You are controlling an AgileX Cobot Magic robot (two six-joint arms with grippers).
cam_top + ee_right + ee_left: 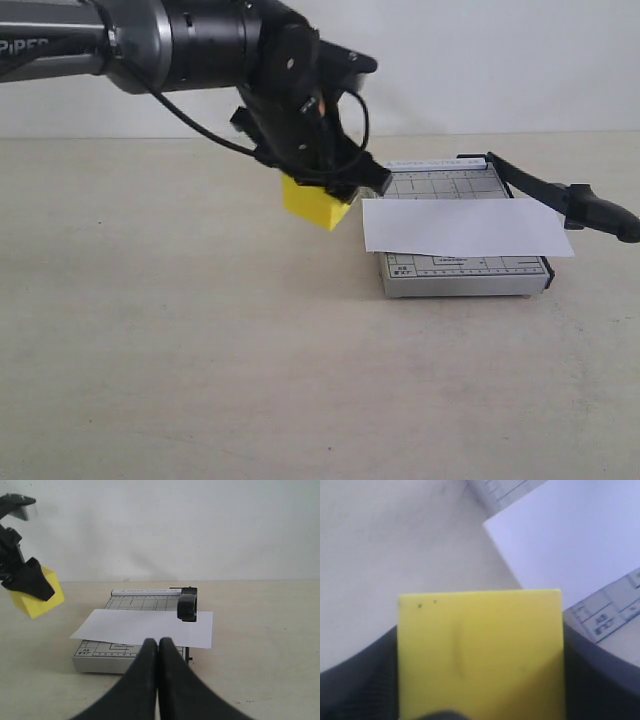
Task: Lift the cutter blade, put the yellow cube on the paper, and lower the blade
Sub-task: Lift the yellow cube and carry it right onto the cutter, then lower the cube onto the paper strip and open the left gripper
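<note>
The yellow cube (316, 205) hangs in the air just left of the grey trimmer base (460, 276), with my left gripper (322, 190) shut on it. In the left wrist view the cube (480, 650) fills the space between the dark fingers (355, 685). The white paper (465, 228) lies across the base. The cutter blade (585, 205) runs along the base's right side, its thick handle (187, 606) lifted above the paper's edge. My right gripper (158, 644) is shut and empty, low over the table and facing the trimmer.
The trimmer base (97, 659) stands on a bare beige tabletop (200, 350) with a white wall behind. The paper (145, 626) overhangs the base on both ends. The left arm (150, 40) reaches in from the upper left.
</note>
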